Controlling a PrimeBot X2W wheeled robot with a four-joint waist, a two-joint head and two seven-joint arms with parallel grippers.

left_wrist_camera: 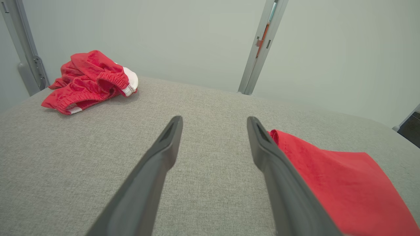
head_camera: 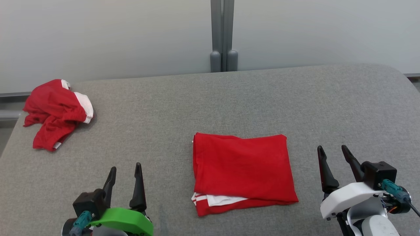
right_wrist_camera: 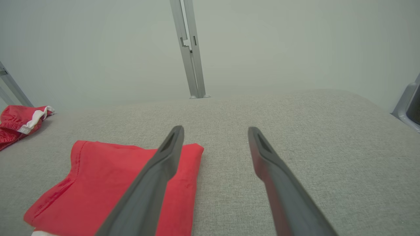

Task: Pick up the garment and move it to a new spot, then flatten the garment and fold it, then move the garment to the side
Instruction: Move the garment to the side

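Plainly found the left gripper (head_camera: 125,166) spread wide and empty, fingers pointing away over the bare grey worktop (head_camera: 229,105). Found the right gripper (head_camera: 331,147) likewise wide apart, holding nothing. Saw the folded red garment (head_camera: 242,170) lying flat between the two, to the right of the left gripper and to the left of the right one, apart from both, with white stripes peeking out at the edge nearest the robot. In the right wrist view, caught one far corner of it behind that gripper's left-hand finger. Spotted a crumpled red garment (head_camera: 55,111) with white trim well ahead and to the left of the left gripper, at the worktop's far left corner. Farther out, noted a pale wall (head_camera: 105,39) and a grey upright post (head_camera: 222,36), ahead of the gap between the two grippers.
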